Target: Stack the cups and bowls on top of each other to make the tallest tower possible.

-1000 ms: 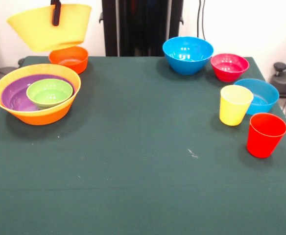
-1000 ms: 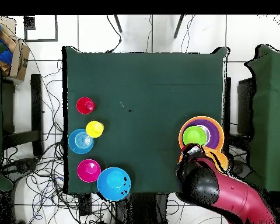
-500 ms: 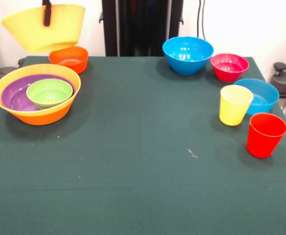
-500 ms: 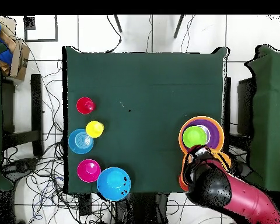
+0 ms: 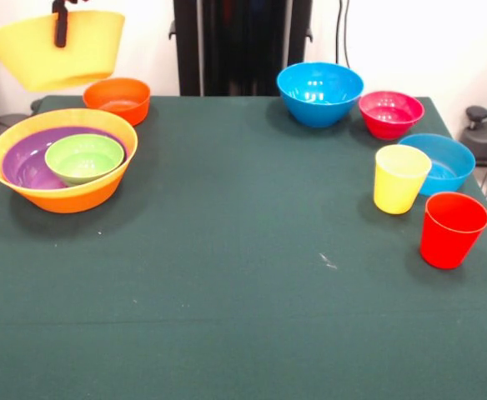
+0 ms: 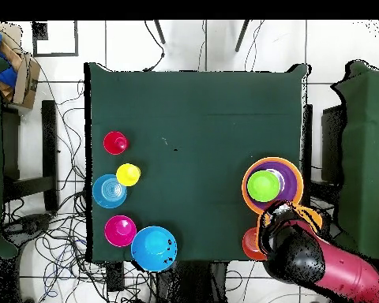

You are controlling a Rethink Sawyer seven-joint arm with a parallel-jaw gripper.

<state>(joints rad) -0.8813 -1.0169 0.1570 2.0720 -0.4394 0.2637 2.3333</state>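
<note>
My gripper point(image 5: 60, 37) is shut on the rim of a large yellow bowl point(image 5: 85, 52), holding it tilted in the air at the far left, beyond the table's corner. Below it sits the tower point(image 5: 70, 197): a large yellow-orange bowl holding a purple bowl point(image 5: 22, 164) and a small green bowl point(image 5: 83, 158). A small orange bowl point(image 5: 118, 98) stands behind the tower. On the right are a yellow cup point(image 5: 399, 179) and a red cup point(image 5: 451, 229). In the overhead view the arm point(image 6: 303, 254) covers the gripper, beside the tower point(image 6: 296, 178).
A deep blue bowl point(image 5: 319, 93), a pink-red bowl point(image 5: 390, 113) and a shallow blue bowl point(image 5: 448, 162) stand at the right side near the cups. Cables run over the floor around the table point(image 6: 200, 118). Other green-covered tables stand at both of its sides.
The gripper has carried the yellow bowl leftward and a little down in the front view, partly away from above the small orange bowl, which now shows more. Nothing on the table has moved.
</note>
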